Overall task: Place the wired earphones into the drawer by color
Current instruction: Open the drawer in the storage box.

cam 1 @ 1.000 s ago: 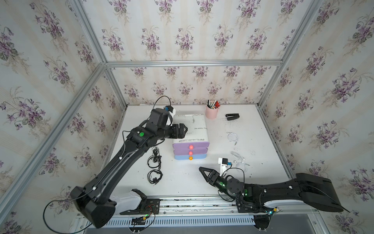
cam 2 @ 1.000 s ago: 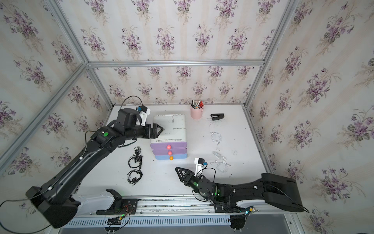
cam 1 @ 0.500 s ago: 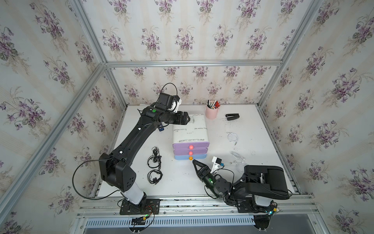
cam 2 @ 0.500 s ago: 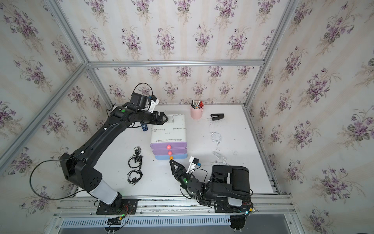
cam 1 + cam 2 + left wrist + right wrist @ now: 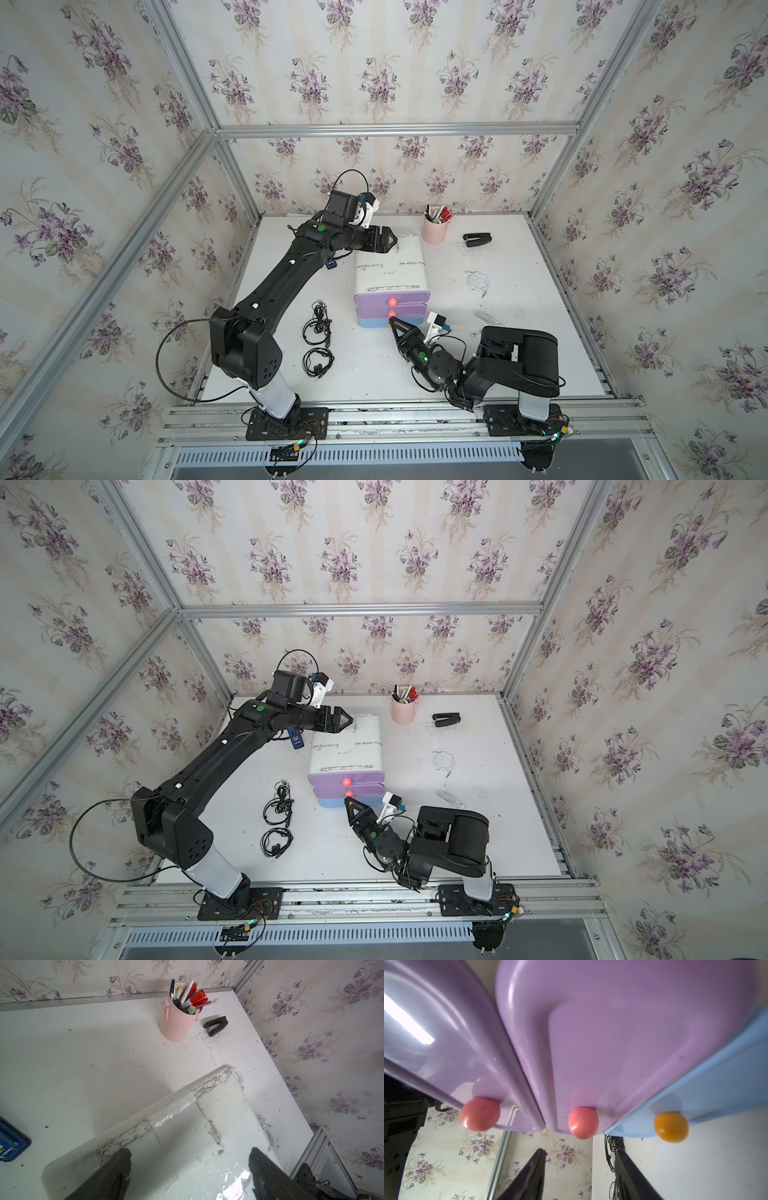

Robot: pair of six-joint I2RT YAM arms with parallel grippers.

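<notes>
Right tool (image 5: 581,1151): jaws apart, empty, just before drawer unit's (image 5: 390,266) middle pink knob (image 5: 583,1123), pointing at it.
Black earphones (image 5: 320,322): on bench (image 5: 365,374), left of unit, nearer left arm.
White earphones (image 5: 478,282): right of unit.
Left tool (image 5: 392,241): open, over unit's rear top.

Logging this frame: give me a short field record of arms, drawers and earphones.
left gripper: open, over the drawer unit's rear top
right gripper: open, empty, facing the middle pink knob
drawers: three, all look shut
black earphones: two bundles on the table, beside the unit
white earphones: on the table, unit's other side
stowed: none seen
</notes>
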